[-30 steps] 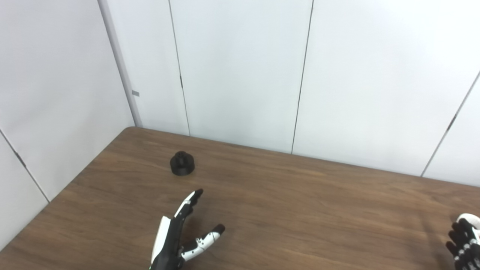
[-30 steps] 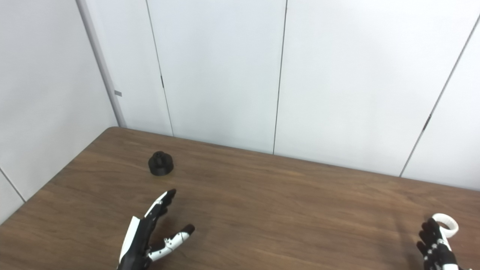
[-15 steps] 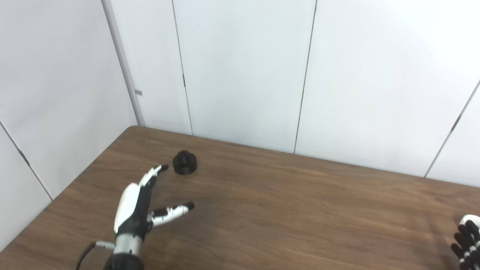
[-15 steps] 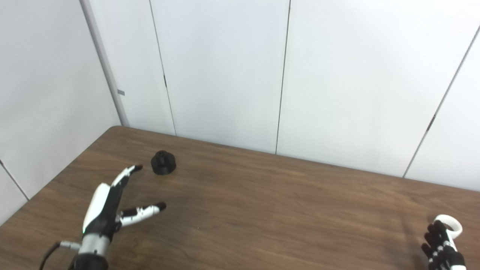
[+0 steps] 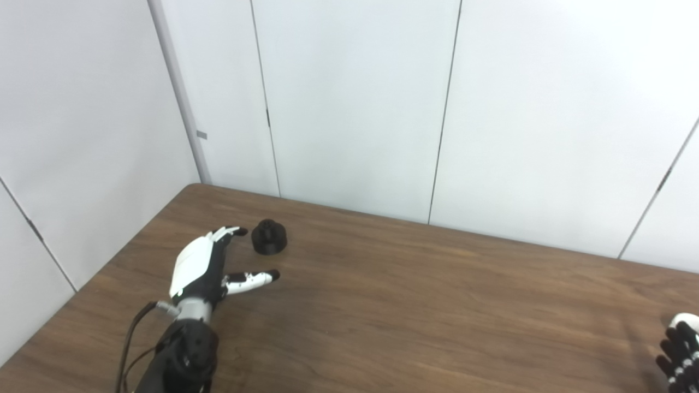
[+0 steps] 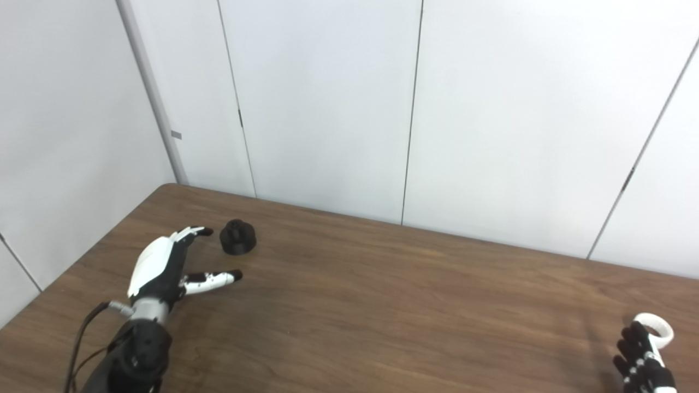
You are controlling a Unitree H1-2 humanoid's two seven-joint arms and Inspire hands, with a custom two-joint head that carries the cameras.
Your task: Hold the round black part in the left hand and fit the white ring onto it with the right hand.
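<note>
While the round black part (image 5: 269, 244), a matte stepped disc with a small knob on top, sits on the wood-grain table (image 5: 415, 305) near its far left corner, the left hand (image 5: 205, 265) lies just to its left with fingers (image 5: 232, 233) and thumb spread wide, holding nothing and not touching it. Far off at the near right edge, the right hand (image 6: 641, 363), black and partly cut off, rests beside the smooth white ring (image 6: 653, 329); whether it grips the ring cannot be told. Pale seamed panels (image 5: 355, 103) stand behind.
</note>
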